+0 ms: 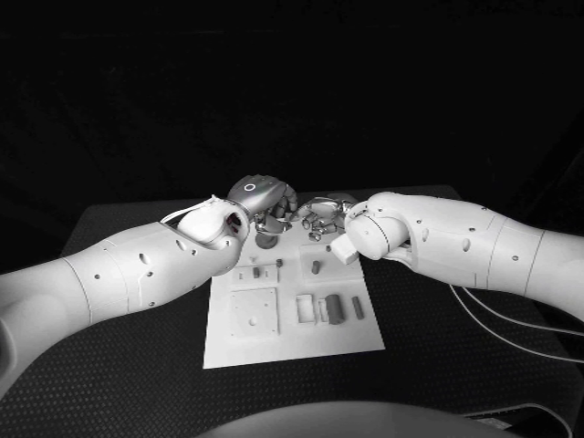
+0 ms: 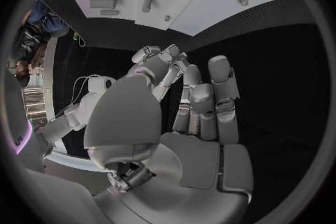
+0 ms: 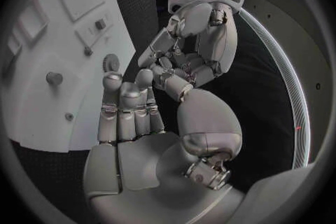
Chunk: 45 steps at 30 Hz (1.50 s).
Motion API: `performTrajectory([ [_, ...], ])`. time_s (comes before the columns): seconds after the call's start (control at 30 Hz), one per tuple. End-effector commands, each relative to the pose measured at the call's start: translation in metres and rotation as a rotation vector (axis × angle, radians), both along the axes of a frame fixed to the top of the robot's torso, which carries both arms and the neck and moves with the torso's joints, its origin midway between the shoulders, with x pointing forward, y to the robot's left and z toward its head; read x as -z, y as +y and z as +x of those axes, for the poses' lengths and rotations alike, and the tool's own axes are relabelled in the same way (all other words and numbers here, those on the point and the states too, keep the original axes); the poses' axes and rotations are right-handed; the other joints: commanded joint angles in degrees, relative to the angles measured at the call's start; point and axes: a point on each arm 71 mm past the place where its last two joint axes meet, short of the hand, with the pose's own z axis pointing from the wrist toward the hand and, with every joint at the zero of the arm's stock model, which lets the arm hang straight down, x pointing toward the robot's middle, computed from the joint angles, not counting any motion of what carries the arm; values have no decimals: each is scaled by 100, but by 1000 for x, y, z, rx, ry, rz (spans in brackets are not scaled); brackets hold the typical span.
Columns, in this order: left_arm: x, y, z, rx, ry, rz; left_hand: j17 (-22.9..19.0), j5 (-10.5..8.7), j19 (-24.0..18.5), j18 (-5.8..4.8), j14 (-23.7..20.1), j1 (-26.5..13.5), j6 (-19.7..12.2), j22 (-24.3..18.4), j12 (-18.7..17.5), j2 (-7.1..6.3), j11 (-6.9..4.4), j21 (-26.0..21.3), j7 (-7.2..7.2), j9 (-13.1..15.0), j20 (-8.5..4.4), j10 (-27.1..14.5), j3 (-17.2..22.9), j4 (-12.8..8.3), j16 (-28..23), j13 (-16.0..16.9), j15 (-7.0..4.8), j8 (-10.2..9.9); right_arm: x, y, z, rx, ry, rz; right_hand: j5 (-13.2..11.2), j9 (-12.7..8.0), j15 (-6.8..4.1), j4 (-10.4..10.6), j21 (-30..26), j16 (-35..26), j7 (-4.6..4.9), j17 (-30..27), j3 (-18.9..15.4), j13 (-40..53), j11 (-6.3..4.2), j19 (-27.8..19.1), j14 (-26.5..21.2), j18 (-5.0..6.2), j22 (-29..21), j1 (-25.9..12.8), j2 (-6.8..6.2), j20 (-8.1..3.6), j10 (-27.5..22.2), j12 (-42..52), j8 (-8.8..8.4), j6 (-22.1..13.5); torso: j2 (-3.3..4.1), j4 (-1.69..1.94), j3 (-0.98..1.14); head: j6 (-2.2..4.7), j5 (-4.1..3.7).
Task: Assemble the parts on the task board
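You see both hands meeting above the far end of the white board (image 1: 292, 324), which lies flat on the black worktop (image 1: 134, 365). The left hand (image 1: 259, 196) and right hand (image 1: 321, 214) curl their fingers (image 3: 126, 112) close together; whether either holds one of the small parts (image 1: 331, 308) you cannot tell.

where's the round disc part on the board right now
In the head view the round disc part lies on the task board at its far end, just below the two hands, nearer the left hand.
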Motion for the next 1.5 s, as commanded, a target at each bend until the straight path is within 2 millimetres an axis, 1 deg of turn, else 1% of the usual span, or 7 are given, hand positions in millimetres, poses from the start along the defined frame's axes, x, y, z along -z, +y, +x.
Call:
performTrajectory([
  [0.03,-2,-4,-2,19,-7,-24,23,-33,-36,160,-36,-2,-169,105,13,-68,39,-48,61,-37,61,-137,-1,28,-37,29,69,-92,-1,2,0,-27,-8,2,15,239,-38,-5,34,17,221,3,29,-5,-11,-8,-5,79,97,43,-2,-39,42,10,20,253,0,4,-1,-14,-5],
  [0.13,-2,-4,-2,24,-2,-19,42,-33,-53,184,-56,6,-174,110,-51,-68,66,-60,85,-48,93,-225,17,36,-49,-6,97,-103,-1,2,0,-24,-10,0,15,239,-38,-5,34,17,220,3,30,-5,-11,-8,-5,79,97,43,-1,-39,42,10,20,253,1,5,-1,-11,-5],
  [0.23,-1,-3,-1,9,21,-29,60,-36,-60,200,-67,11,-65,116,-82,-60,57,-63,72,-29,105,-233,21,38,-56,-33,92,-48,0,0,1,-18,-9,-3,15,240,-38,-5,34,17,220,3,30,-5,-11,-8,-5,79,97,43,0,-40,42,9,20,253,-2,1,-2,0,5],
  [0.53,-1,-1,0,3,21,-27,105,-31,-63,184,-57,97,362,122,-200,64,-59,-53,-61,137,66,-156,59,6,-92,-146,-16,218,0,0,1,-19,-11,-6,15,242,-39,-7,35,17,219,3,32,-5,-12,-9,-4,79,97,45,0,-41,44,9,19,255,3,6,-2,0,2],
  [0.7,0,-1,0,3,20,-21,122,-30,-46,157,-19,147,477,119,-331,135,-102,-49,-113,236,32,-30,139,24,-124,-247,-61,306,0,1,0,-21,-12,-7,15,242,-39,-7,35,17,219,3,33,-6,-12,-9,-4,79,97,46,-1,-42,44,8,19,255,2,1,1,-3,5],
  [1.07,0,-4,-1,8,27,-17,138,-31,-24,139,15,157,498,119,-400,191,-116,-41,-127,281,9,52,186,52,-137,-294,-76,323,0,1,0,-23,-12,-6,15,245,-40,-7,37,17,219,3,33,-6,-13,-10,-3,79,97,45,-4,-43,46,7,18,256,2,-2,6,-7,9],
  [1.5,0,-6,-2,14,31,-15,150,-27,-4,130,42,150,516,118,-462,223,-124,-35,-135,309,-10,102,206,72,-146,-329,-84,330,0,1,0,-21,-12,-7,14,248,-40,-6,37,16,219,3,31,-6,-13,-11,-3,79,96,42,-7,-43,47,5,16,257,2,0,2,-13,-1],
])
